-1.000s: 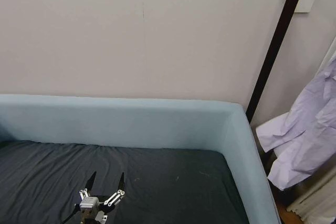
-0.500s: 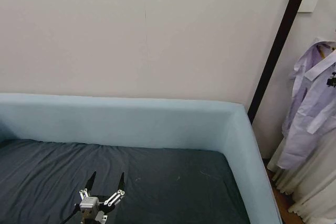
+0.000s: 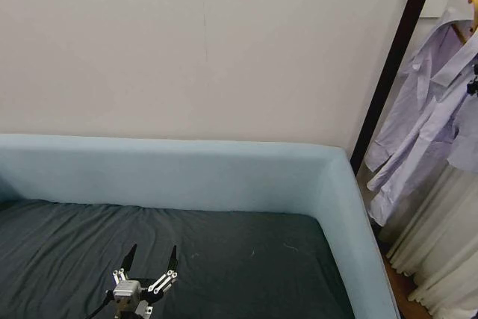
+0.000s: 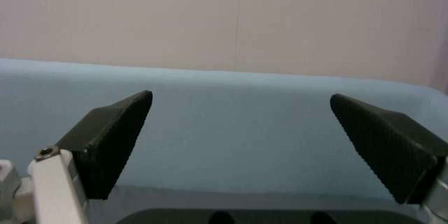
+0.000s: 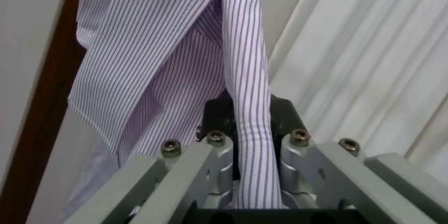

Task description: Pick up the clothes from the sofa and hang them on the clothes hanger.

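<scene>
Right claw (image 5: 248, 118) clenched on a fold of the lilac striped shirt (image 3: 426, 110), held up beside the dark rack post (image 3: 393, 65) and clear of the sofa (image 3: 224, 173), left claw (image 3: 154, 255) spread wide above the seat (image 3: 246, 259); light, limp cloth, probably best gripped at collar or shoulder.

Plain off-white wall (image 3: 224, 50), unmarked save one faint vertical seam (image 3: 205, 13). Set against it, pale blue sofa (image 3: 187, 177) — padded back and right side panel, seat under a dark grey cover (image 3: 239, 259), lightly creased. Just right of the sofa, dark upright post (image 3: 388, 72), slightly tilted. Beyond, white pleated curtain (image 3: 441, 267) reaching a strip of brown floor (image 3: 402, 302). Lighting soft and even.
</scene>
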Available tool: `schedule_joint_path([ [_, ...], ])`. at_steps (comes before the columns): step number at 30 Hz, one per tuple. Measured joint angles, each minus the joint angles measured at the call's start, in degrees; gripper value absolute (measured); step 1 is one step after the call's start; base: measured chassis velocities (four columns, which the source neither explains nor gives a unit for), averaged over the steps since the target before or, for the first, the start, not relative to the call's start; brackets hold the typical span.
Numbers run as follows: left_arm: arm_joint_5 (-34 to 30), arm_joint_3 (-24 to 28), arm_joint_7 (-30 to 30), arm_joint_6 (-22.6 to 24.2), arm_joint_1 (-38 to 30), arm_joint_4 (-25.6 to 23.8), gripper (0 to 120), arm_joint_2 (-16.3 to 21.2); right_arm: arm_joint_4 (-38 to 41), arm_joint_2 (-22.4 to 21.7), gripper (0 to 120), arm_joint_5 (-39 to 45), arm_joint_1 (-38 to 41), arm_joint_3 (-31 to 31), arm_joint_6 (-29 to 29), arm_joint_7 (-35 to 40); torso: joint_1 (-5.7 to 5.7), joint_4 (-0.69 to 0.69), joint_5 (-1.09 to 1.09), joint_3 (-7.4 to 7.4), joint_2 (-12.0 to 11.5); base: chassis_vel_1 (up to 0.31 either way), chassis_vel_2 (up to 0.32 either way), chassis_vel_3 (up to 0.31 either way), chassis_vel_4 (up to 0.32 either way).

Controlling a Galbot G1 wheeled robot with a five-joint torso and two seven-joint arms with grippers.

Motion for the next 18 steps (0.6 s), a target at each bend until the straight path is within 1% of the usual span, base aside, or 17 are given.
schedule_joint_path([
  [7, 0.00, 0.00, -0.01, 0.00, 0.00, 0.00, 100, 0.00, 1.01, 1.37, 6, 1.01, 4.35, -3.80, -1.85, 0.95, 0.00, -0.02, 0.01, 0.00, 0.00, 0.000, 0.000, 0.000, 0.000],
  [11, 0.00, 0.00, 0.00, 0.00, 0.00, 0.00, 100, 0.00, 1.10, 3.16, 6, 6.33, 7.91, -6.17, -6.29, 3.18, 0.00, 0.00, 0.00, 0.00, 0.00, 0.000, 0.000, 0.000, 0.000],
  [12, 0.00, 0.00, 0.00, 0.00, 0.00, 0.00, 100, 0.00, 1.10, 3.16, 6, 6.33, 7.91, -6.17, -6.29, 3.18, 0.00, 0.00, 0.00, 0.00, 0.00, 0.000, 0.000, 0.000, 0.000],
  [14, 0.00, -0.01, -0.01, 0.00, 0.00, 0.00, 100, 0.00, 1.08, 4.07, 6, 9.67, 10.22, -7.64, -9.03, 4.59, 0.00, 0.00, 0.01, 0.00, 0.00, 0.000, 0.000, 0.000, 0.000],
  [18, 0.00, 0.00, -0.01, -0.01, 0.00, 0.00, 100, 0.00, -0.44, 5.73, 6, 12.19, 13.31, -9.51, -10.21, 5.91, 0.00, -0.02, 0.01, 0.00, 0.00, 0.000, 0.000, 0.000, 0.000],
])
